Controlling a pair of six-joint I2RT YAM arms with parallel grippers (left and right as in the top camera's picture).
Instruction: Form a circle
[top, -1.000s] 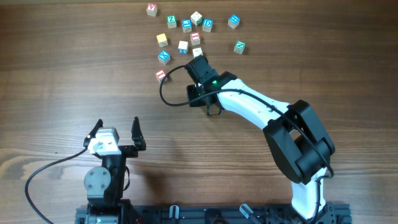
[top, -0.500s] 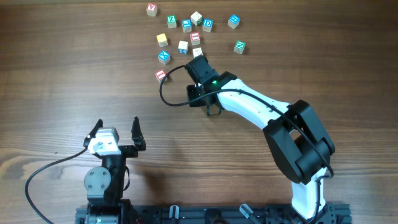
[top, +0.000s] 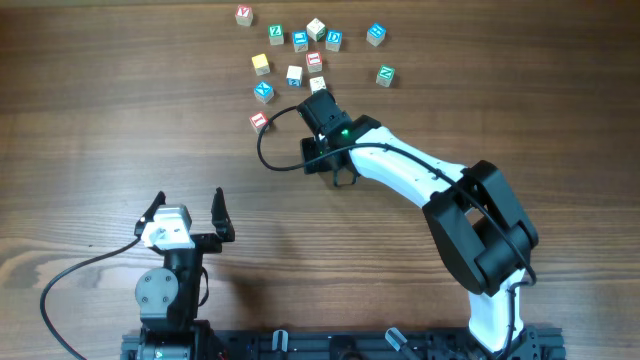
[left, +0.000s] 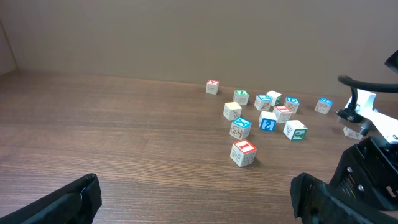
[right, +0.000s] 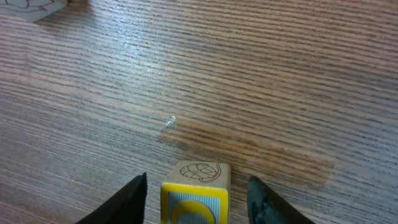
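Observation:
No circle is in view; small wooden letter cubes lie in a loose scatter (top: 300, 55) at the far middle of the table. In the right wrist view a yellow-edged cube (right: 196, 199) stands on the wood between the jaws of my right gripper (right: 196, 185), with a gap on each side, so the gripper is open. From overhead the right gripper (top: 318, 100) covers that cube, just below a pale cube (top: 317, 84). My left gripper (top: 187, 208) rests wide open near the front edge, with nothing between its fingers (left: 81, 196).
A red-faced cube (top: 259, 121) lies apart at the left of the scatter, with a blue one (top: 264, 92) above it. A green cube (top: 385, 75) sits off to the right. The right arm's black cable (top: 268, 150) loops over the wood.
In the overhead view neither arm nor any cube has shifted. The right jaws have opened wider around the yellow-edged cube.

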